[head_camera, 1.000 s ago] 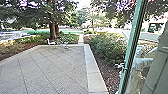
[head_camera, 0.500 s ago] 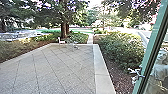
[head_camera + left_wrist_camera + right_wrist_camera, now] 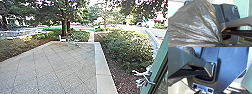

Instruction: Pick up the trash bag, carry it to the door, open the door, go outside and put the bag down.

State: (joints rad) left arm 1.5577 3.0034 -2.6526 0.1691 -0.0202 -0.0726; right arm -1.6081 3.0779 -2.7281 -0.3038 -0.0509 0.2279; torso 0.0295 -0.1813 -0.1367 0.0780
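Note:
In the left wrist view the trash bag (image 3: 196, 25), dark, glossy and creased, bulges large. Its folds run together to a tight gathered neck, where my left gripper (image 3: 219, 44) is shut on it. The head view has the green-framed glass door (image 3: 160, 60) at its right edge, with pale fittings (image 3: 143, 77) on the frame. Paved ground outside lies ahead, beside the frame. In the right wrist view a dark wrinkled surface shows behind the arm bar; I cannot tell whether it is the bag. How the right gripper stands is unclear.
A pale paved yard (image 3: 55, 67) stretches ahead. A light kerb (image 3: 103, 75) runs along its right side, with bushes (image 3: 125, 50) and mulch beyond. Far back stand a white chair (image 3: 61, 39) and a tree (image 3: 65, 27). Planting borders the left.
The head camera has turned left, and the door frame now stands nearer the right edge of its view. More of the bushes beside the frame shows.

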